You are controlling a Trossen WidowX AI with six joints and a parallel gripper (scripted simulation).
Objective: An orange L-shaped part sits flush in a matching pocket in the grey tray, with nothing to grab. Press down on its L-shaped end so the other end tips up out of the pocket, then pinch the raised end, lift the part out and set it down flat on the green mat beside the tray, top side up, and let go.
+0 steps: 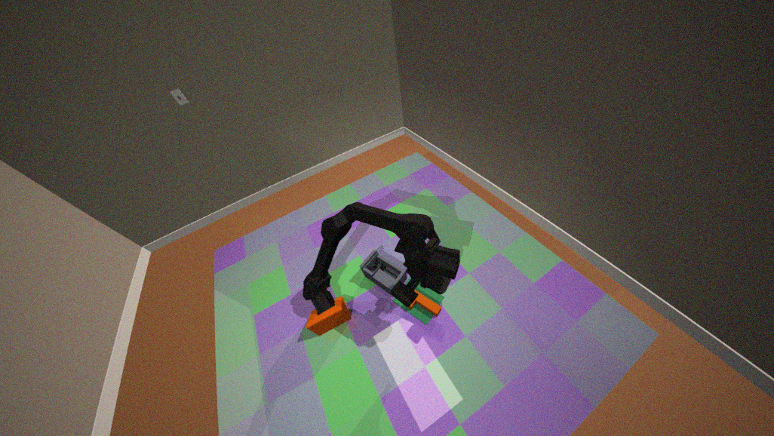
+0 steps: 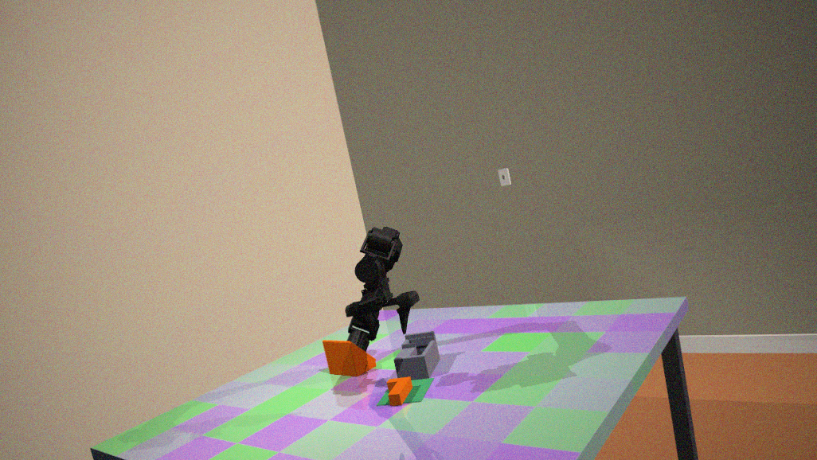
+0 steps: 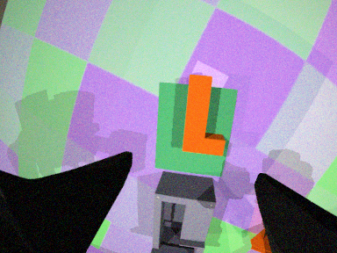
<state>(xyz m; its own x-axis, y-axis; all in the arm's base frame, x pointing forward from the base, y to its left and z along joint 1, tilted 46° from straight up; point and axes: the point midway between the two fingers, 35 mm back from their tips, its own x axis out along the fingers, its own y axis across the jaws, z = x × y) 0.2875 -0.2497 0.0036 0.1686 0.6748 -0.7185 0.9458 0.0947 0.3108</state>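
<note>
The orange L-shaped part [image 1: 428,304] [image 2: 398,390] [image 3: 199,119] lies flat on the green mat [image 1: 430,317] [image 2: 421,391] [image 3: 170,133], free of the fingers. The grey tray [image 1: 384,268] [image 2: 417,358] [image 3: 184,186] stands right beside the mat, and its pocket is empty. My gripper [image 1: 422,287] [image 3: 195,170] is open and empty. It hangs a little above the mat and the tray, and its two black fingers spread wide to either side in the wrist view.
An orange block [image 1: 327,318] [image 2: 345,356] [image 3: 262,242] sits at the arm's base, left of the tray. The checkered table top ends at an edge [image 2: 680,320] on the right, above a dark leg [image 2: 680,394].
</note>
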